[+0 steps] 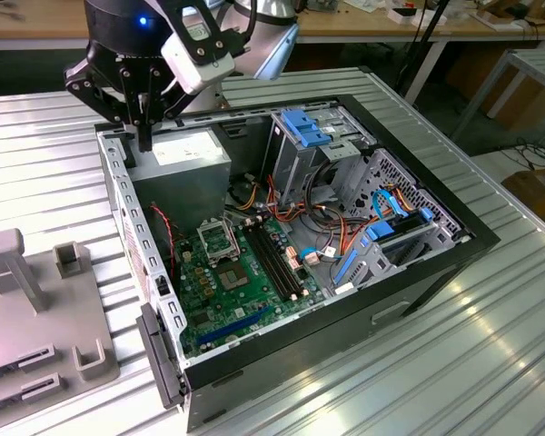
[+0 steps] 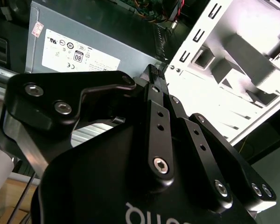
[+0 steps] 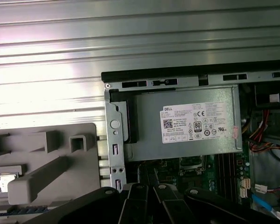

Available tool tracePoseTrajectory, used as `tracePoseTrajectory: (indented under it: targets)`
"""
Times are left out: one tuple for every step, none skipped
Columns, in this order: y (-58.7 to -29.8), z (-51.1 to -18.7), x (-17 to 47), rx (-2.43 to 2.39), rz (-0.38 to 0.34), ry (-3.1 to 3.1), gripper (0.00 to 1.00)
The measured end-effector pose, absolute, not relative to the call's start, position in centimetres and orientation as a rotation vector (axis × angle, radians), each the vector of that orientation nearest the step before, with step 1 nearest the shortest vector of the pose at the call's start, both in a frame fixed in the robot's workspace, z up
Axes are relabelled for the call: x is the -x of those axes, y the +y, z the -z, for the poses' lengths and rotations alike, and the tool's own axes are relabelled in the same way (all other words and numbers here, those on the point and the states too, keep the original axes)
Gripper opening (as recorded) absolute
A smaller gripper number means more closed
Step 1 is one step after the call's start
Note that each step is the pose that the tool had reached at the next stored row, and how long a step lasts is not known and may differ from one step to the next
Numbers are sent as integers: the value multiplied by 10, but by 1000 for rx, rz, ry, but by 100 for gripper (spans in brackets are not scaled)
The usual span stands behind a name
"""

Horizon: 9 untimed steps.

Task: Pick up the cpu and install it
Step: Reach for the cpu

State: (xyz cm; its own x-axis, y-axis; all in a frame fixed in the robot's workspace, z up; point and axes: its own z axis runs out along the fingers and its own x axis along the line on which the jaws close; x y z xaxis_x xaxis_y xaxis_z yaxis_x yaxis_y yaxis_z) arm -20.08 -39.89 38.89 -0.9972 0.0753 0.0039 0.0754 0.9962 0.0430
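As it hangs, gripper (image 1: 143, 136) points down — over case (image 1: 436, 277).

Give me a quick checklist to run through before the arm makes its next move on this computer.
1. Case open on top: ok.
2. Gripper ready to grasp: not ok; it is shut, with nothing seen in it.
3. Gripper clear of the power supply: ok, it hangs above it.
4. Grey tray loaded: cannot tell; a pale square lies in one recess.
5. Socket empty and unlatched: cannot tell.
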Motion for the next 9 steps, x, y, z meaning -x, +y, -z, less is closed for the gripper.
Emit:
tracePoseTrajectory:
  targets:
    - [-399,-389,201,118,68,-3136,11]
    - [-399,-389,202,118,68,-3136,11]
    - [-399,-389,202,118,68,-3136,11]
    - [-399,-389,203,118,68,-3136,11]
    - [-399,-389,203,118,68,-3136,11]
    - [-399,-389,204,118,68,-3136,11]
    - [-399,-389,204,118,68,-3135,11]
    - [-399,-389,205,118,68,-3135,11]
    - [-399,-389,206,118,68,-3135,11]
